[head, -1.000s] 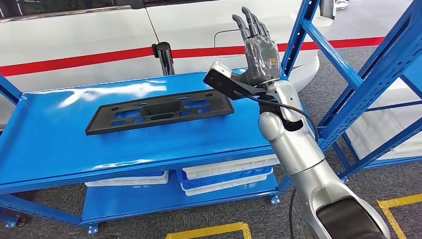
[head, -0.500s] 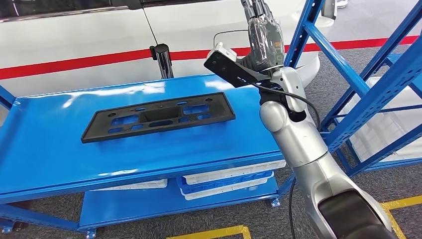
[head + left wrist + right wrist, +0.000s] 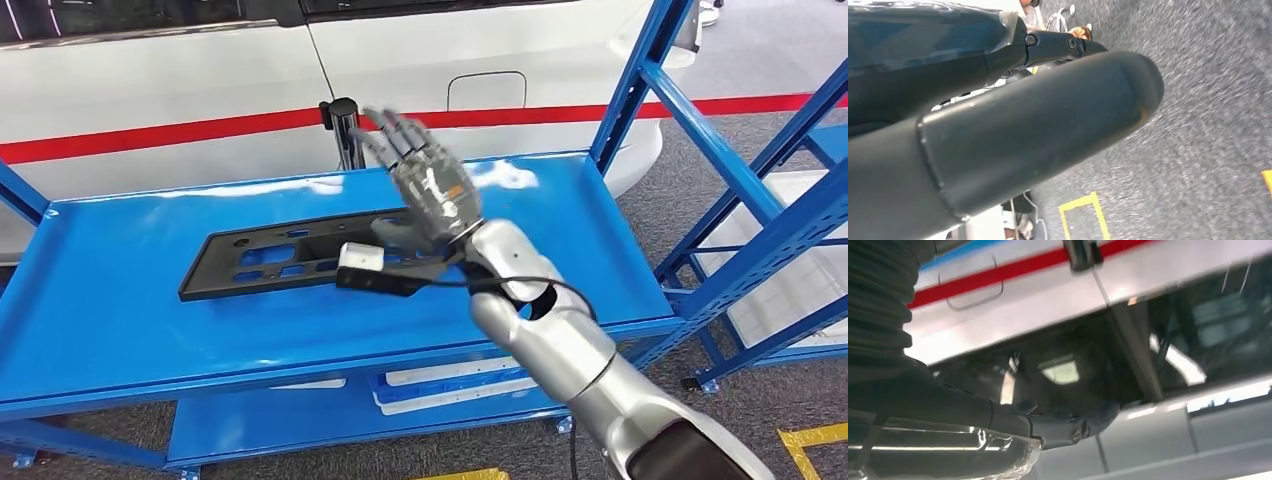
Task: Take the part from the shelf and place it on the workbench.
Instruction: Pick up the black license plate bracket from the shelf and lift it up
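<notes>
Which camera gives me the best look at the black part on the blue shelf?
The head view: the black part lies flat on the blue shelf, its right end behind the raised right hand. The wrist views show none of it, just floor and the white car.

A glossy blue metal worktop [image 3: 120, 300] on a blue frame carries one thing: a long black plastic part [image 3: 270, 262], a flat mounting plate with rectangular cut-outs and small holes, lying flat near the middle, its length along the worktop. On the lower blue shelf [image 3: 270, 425] beneath lie what look like white and blue trays [image 3: 450, 385], partly hidden by the top's front edge. The frame stands on grey carpeted floor [image 3: 760, 420] with yellow tape marks.
</notes>
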{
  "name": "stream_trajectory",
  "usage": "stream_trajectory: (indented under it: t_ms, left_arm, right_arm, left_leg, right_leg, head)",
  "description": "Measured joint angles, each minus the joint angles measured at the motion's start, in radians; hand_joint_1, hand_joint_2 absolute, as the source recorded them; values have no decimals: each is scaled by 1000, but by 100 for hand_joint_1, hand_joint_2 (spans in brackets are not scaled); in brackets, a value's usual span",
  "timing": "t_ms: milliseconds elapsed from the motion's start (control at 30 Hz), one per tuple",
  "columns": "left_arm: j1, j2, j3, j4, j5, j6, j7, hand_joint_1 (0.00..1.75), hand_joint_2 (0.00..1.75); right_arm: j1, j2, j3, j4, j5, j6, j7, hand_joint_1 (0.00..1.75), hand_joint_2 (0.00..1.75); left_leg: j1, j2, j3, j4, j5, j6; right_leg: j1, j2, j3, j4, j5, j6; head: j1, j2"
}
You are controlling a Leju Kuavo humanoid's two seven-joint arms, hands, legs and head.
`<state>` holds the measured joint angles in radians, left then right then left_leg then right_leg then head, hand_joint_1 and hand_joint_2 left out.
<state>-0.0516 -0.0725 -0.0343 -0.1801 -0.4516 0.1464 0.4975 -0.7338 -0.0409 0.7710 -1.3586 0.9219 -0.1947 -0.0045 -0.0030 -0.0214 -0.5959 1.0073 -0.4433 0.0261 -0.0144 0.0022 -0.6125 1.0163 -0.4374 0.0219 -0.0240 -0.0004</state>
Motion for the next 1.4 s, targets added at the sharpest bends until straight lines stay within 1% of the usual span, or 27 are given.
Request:
stream_trajectory:
  t_ms: [67,100,133,167,200,233,267,300,333,367,400,433,467,500,567,600,633,700,733,900,1067,1167,1300,1333,1400]
  left_arm:
    - [-1,0,0,0,6,5,1,0,0]
    - [-1,-1,0,0,8,5,3,0,0]
    - [-1,-2,0,0,10,4,6,0,0]
    - [0,-3,0,0,10,3,10,0,0]
    - [0,-4,0,0,11,1,15,0,0]
    - [0,-5,0,0,11,-1,20,0,0]
    - [1,-5,0,0,10,-2,24,0,0]
    - [2,-5,0,0,10,-4,27,0,0]
    - [2,-5,0,0,10,-6,30,0,0]
    - [2,-5,0,0,8,-8,32,0,0]
    - [1,-6,0,0,6,-10,33,0,0]
    - [0,-6,0,0,3,-11,33,0,0]
    - [-1,-6,0,0,-2,-13,33,0,0]
    - [-2,-6,0,0,-6,-15,31,0,0]
    - [-1,-6,0,0,-12,-18,28,0,0]
    - [-1,-7,0,0,-16,-18,26,0,0]
    - [-1,-7,1,0,-19,-19,25,0,0]
    - [-1,-8,1,0,-24,-19,24,0,0]
    - [0,-8,1,0,-24,-19,24,0,0]
    - [0,-8,1,0,-33,-20,24,0,0]
    - [1,-9,1,0,-46,-21,25,0,0]
    - [1,-9,2,0,-55,-22,25,0,0]
    - [1,-9,6,0,-61,-22,25,0,0]
    - [1,-9,7,0,-61,-22,25,0,0]
    - [1,-10,9,0,-61,-22,25,0,0]
  right_arm:
    - [12,22,48,18,3,14,0,0,175]
    - [14,33,66,29,2,22,0,0,175]
    - [14,46,81,42,1,30,0,0,175]
    - [16,58,94,56,1,38,1,0,175]
    - [19,69,107,72,1,46,2,0,175]
    - [24,78,118,89,1,51,2,0,175]
    - [29,84,127,103,2,54,2,0,175]
    - [34,90,134,117,3,55,3,0,175]
    - [38,94,139,128,5,55,4,0,175]
    - [39,99,142,138,9,56,5,0,175]
    - [40,105,144,149,15,57,7,0,175]
    - [41,110,145,162,22,57,10,0,175]
    - [42,115,146,178,31,57,13,0,175]
    - [44,120,147,195,41,55,17,0,175]
    - [49,128,146,234,58,48,22,0,175]
    - [51,132,142,255,66,42,23,0,175]
    - [52,135,138,274,72,36,24,0,175]
    - [54,137,128,308,81,25,24,0,175]
    - [56,138,126,321,83,24,24,0,175]
    - [63,140,108,366,99,19,35,0,175]
    - [71,141,73,409,133,1,54,0,175]
    - [75,141,44,432,161,-28,69,0,175]
    - [81,139,1,455,178,-54,74,0,175]
    - [82,139,-5,459,179,-56,74,21,175]
    - [83,139,-15,464,180,-57,74,108,175]
  left_leg:
    - [5,2,0,6,-9,-11]
    - [7,4,-7,25,-23,-18]
    - [10,5,-24,64,-46,-25]
    - [13,6,-50,120,-74,-32]
    - [17,7,-84,184,-102,-39]
    - [22,8,-115,239,-120,-44]
    - [25,10,-133,265,-121,-49]
    - [29,12,-133,255,-102,-52]
    - [33,15,-114,208,-70,-54]
    - [37,19,-82,140,-32,-56]
    - [37,21,-50,76,-6,-57]
    - [36,20,-27,30,9,-54]
    - [34,19,-15,6,12,-49]
    - [29,16,-12,2,7,-42]
    - [25,14,-8,-3,9,-23]
    - [22,13,-4,-6,11,-18]
    - [20,12,0,-9,13,-15]
    - [10,11,2,-9,12,-16]
    - [7,10,2,-7,11,-14]
    - [3,9,2,-7,9,-8]
    - [2,9,2,-7,8,-6]
    - [3,10,2,-7,8,-6]
    - [4,11,3,-7,8,-6]
    - [4,11,3,-7,8,-6]
    - [6,11,4,-7,8,-6]
  right_leg:
    - [-5,0,4,-3,0,-14]
    - [-8,0,7,-5,0,-20]
    - [-13,0,10,-7,-1,-26]
    - [-13,0,12,-7,-3,-29]
    - [-13,-1,14,-7,-4,-32]
    - [-13,-2,15,-7,-6,-33]
    - [-13,-2,16,-6,-7,-34]
    - [-15,-2,18,-6,-9,-34]
    - [-16,-2,20,-6,-10,-32]
    - [-18,-2,23,-6,-13,-28]
    - [-16,-1,26,-6,-16,-24]
    - [-14,-1,28,-6,-18,-19]
    - [-12,-1,30,-7,-20,-12]
    - [-9,-1,31,-10,-21,-6]
    - [-9,-2,35,-14,-22,9]
    - [-8,-2,37,-15,-20,11]
    - [-7,-2,40,-17,-21,9]
    - [-6,-4,47,-22,-20,1]
    - [-7,-4,49,-25,-21,1]
    - [-11,-5,54,-34,-18,5]
    - [-12,-5,55,-39,-15,11]
    - [-11,-5,55,-39,-15,12]
    - [-11,-4,55,-39,-16,21]
    - [-11,-4,55,-39,-16,22]
    - [-11,-4,55,-39,-16,22]
  head:
    - [-1,0]
    - [-3,0]
    - [-4,0]
    - [-6,0]
    - [-8,0]
    - [-7,0]
    - [-7,0]
    - [-7,0]
    - [-8,0]
    - [-8,0]
    - [-8,0]
    - [-7,0]
    - [-7,0]
    - [-6,0]
    - [-6,0]
    - [-4,0]
    - [-3,0]
    - [-1,0]
    - [0,0]
    - [3,0]
    - [2,0]
    - [2,0]
    - [2,0]
    - [2,0]
    - [2,0]
